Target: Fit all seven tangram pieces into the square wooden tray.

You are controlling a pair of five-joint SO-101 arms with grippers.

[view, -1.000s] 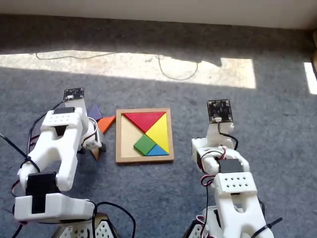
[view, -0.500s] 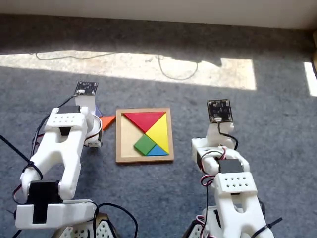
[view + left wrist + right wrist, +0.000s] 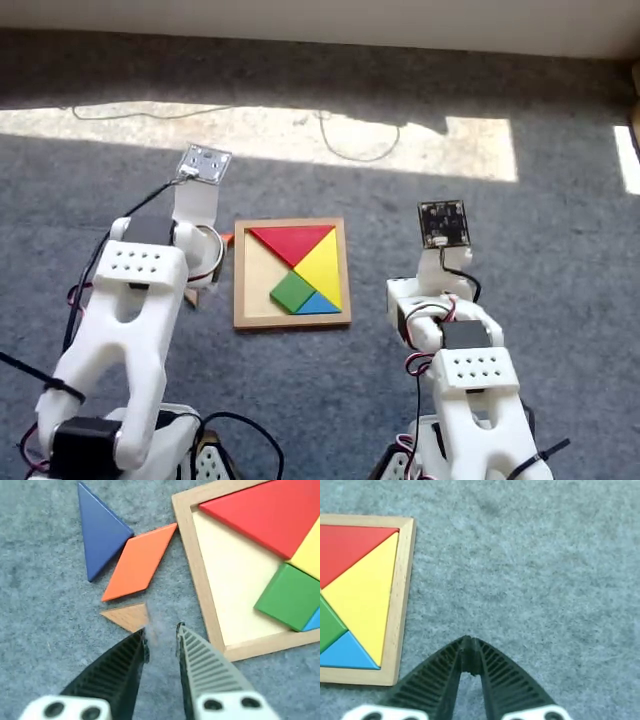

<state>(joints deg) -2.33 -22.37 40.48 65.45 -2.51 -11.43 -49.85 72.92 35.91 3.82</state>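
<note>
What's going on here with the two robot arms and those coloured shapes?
A tangram puzzle is being put together on a grey carpet. The square wooden tray holds four pieces: a red triangle, a yellow triangle, a green square and a light blue triangle. Three lie outside beside it: a dark blue triangle, an orange parallelogram and a tan triangle. The left hand hovers nearly shut and empty by the tan triangle. The right hand is shut on the tray's other side, holding nothing.

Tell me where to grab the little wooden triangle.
Probably from straight above: the wooden triangle lies flat on the carpet, so pinch its thin edges across the wider end. The left gripper hovers nearly shut right beside it.
</note>
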